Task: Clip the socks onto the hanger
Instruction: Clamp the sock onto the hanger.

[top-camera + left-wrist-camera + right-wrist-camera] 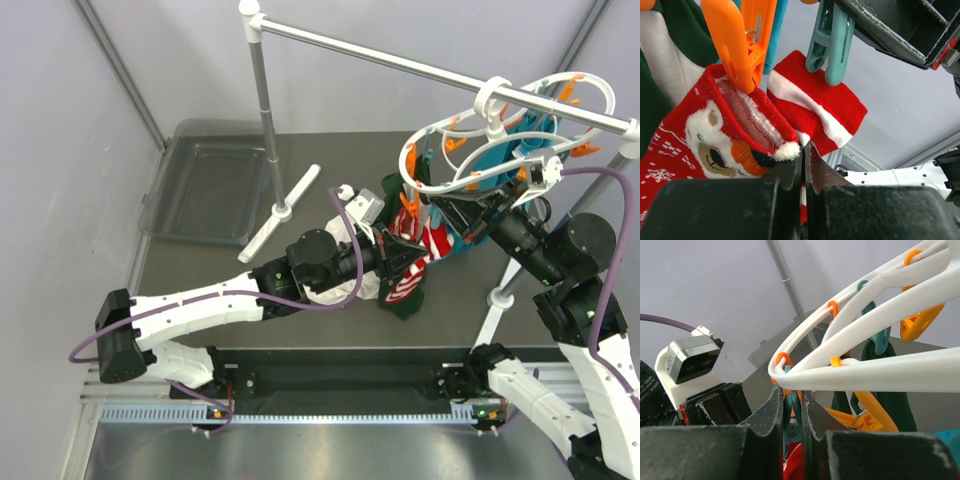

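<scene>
The table (330, 160) carries a stand whose rail (400, 60) crosses the far side. On that rail, toward my right, hangs the hanger (880, 372). I judge it light and free to swing, so an upward push on a clip will tip its rings rather than meet resistance.

A green cloth (403, 303) hangs just beside the socks (425, 243). The socks hang off the table, under the end of the hanger nearer the left arm.

- **bear sock (685, 150):** its cuff edge is caught in the orange clip (735, 45).
- **striped sock (825, 110):** its top edge lies under the jaws of the teal clip (832, 45). How deep the bite goes I cannot tell.

I judge both socks light, soft and limp. The fuzzy knit should grip rather than slip, and it will fold and sag wherever it is unsupported. I would take hold at the cuff, where the fabric is doubled, close below the clip, so the edge stays taut.

- **left gripper (803, 152):** pressed together from below, with red knit nipped between its tips where the two socks meet.
- **right gripper (792, 405):** drawn together just under the hanger's ring, with teal and orange plastic showing in the slit. Whether it squeezes a clip I cannot tell.
</scene>
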